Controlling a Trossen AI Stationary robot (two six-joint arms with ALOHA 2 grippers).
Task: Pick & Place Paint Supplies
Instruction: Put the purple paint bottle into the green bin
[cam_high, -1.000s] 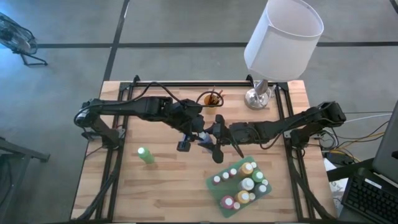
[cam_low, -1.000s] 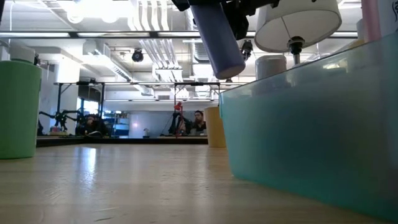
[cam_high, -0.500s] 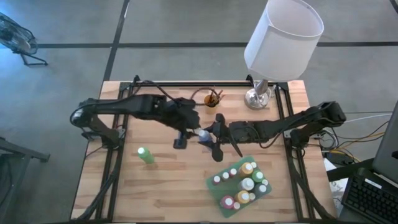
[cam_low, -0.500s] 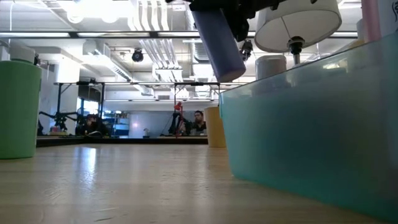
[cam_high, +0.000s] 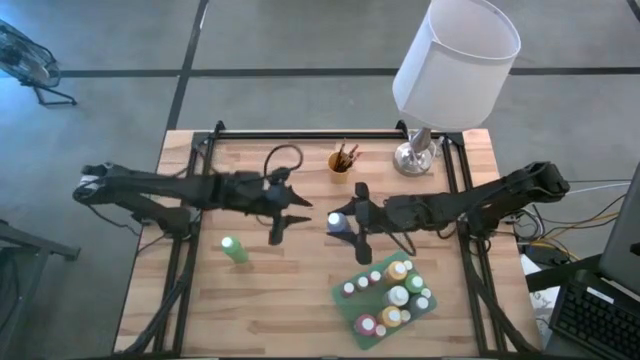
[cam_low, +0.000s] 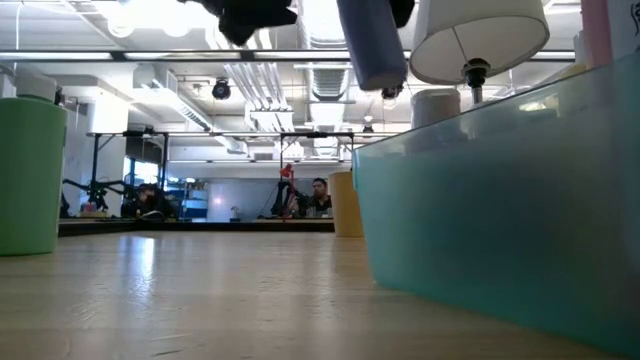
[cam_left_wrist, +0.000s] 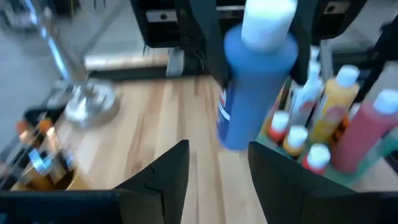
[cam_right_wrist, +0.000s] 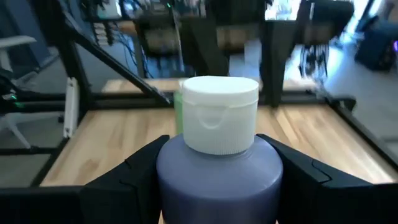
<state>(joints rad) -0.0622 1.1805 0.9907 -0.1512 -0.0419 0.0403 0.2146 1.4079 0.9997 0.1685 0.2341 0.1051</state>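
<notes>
Both arms parted; right gripper (cam_high: 352, 222) keeps blue bottle (cam_high: 337, 221).

Showing on the desk (cam_high: 270, 290): one lamp (cam_high: 440, 80), one brush cup (cam_high: 342, 160), one green tray (cam_high: 350, 303) carrying about nine bottles, one green bottle (cam_high: 234, 249) standing alone, one blue bottle (cam_high: 338, 221) aloft.

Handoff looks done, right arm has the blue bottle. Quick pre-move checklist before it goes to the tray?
1. Right gripper clamped on blue bottle: ok, fingers on both sides in the right wrist view.
2. Left gripper clear of the bottle: ok, open and apart from it.
3. Bottle's white cap on: ok.
4. Bottle off the table: ok in the low view.
5. Free slot in green tray: cannot tell.
</notes>
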